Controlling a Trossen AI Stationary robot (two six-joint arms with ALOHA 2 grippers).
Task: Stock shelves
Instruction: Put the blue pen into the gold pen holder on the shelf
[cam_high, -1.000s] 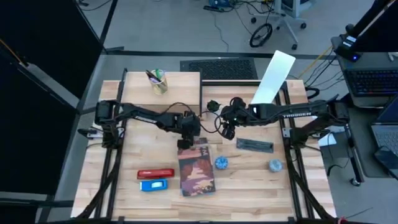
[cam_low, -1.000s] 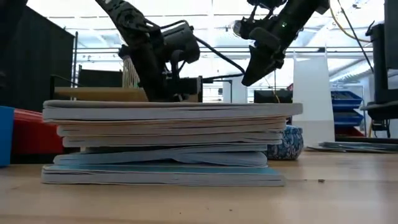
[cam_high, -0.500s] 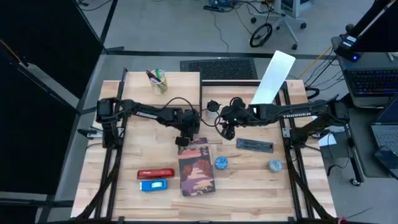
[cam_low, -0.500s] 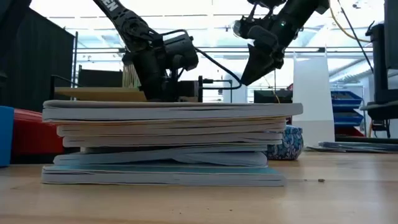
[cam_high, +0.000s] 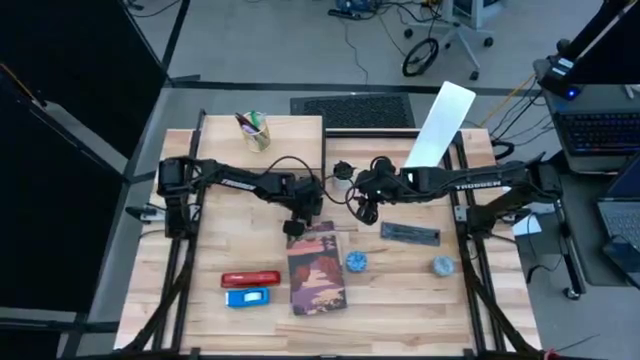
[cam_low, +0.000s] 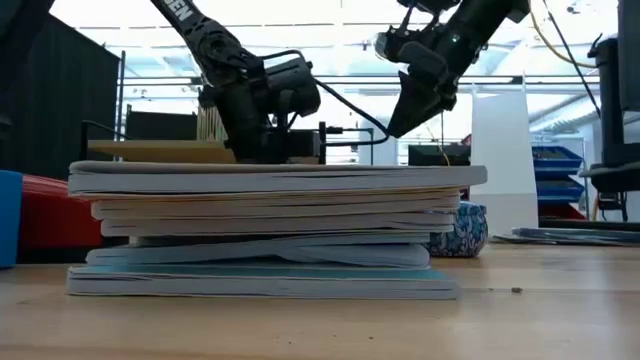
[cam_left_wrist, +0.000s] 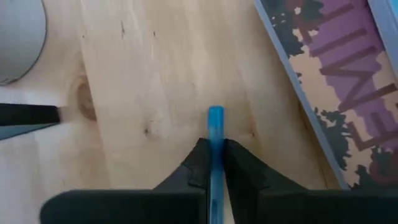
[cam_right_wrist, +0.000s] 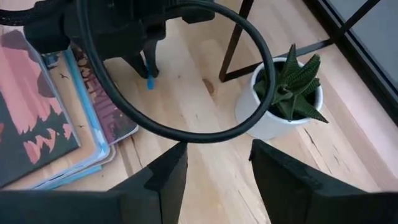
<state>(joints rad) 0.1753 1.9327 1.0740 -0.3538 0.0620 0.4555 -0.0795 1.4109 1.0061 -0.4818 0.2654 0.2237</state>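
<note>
Blue pen (cam_left_wrist: 215, 134) pinched between the left end effector's (cam_left_wrist: 213, 163) closed fingers, long axis running straight out past the tips, tip close over bare worktop (cam_left_wrist: 155, 81) just beside the book stack (cam_high: 318, 268). Low wood shelf (cam_high: 285, 127) lies up-table from this end effector (cam_high: 298, 221), its black leg (cam_right_wrist: 238, 34) planted near a small potted succulent (cam_right_wrist: 287, 90); white file holder (cam_high: 438, 125) stands farther, on the right arm's side. Left arm is the nearer to the shelf, by my reading. Right end effector (cam_right_wrist: 214, 158) hovers beside it, fingers parted, nothing held. Room: cup of pens (cam_high: 254, 130) on the shelf top, plenty of plank free around it
</note>
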